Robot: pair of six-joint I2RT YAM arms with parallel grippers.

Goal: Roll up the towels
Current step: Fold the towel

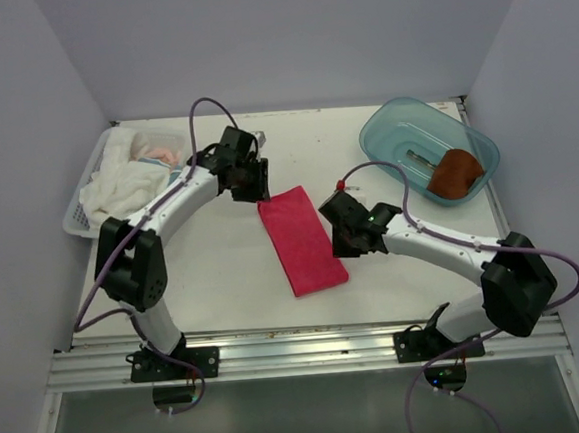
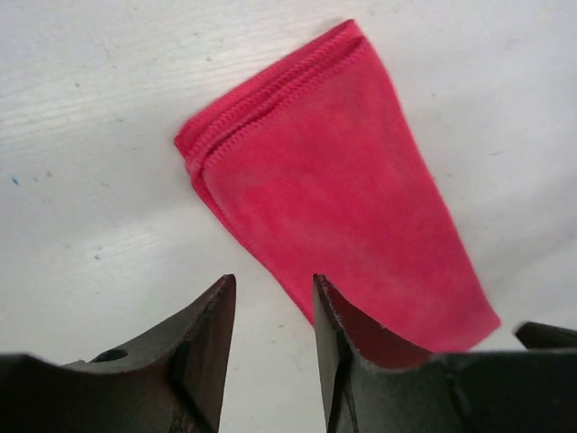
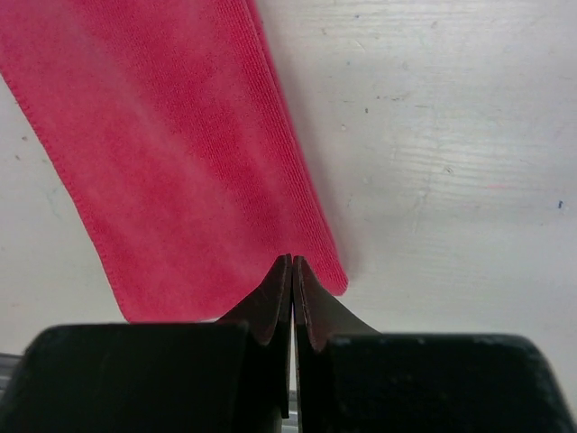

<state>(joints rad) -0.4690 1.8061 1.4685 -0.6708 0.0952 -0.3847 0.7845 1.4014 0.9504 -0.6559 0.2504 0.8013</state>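
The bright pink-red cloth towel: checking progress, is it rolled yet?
Not rolled: the pink-red cloth towel lies flat, a folded strip with stacked hems showing.

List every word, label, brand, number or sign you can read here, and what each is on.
None can be read.
The pink-red towel: plain, no tag showing.
The rust-brown towel in the blue tub: no print showing.
The basket: pink and blue patches among its contents, too small to tell if printed.

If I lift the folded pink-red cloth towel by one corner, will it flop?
Probably floppy: the pink-red cloth towel lies limp and flat, so it should drape. Stacked layer edges show at one end; the folds may fall open. Its plush nap likely bunches if pushed.
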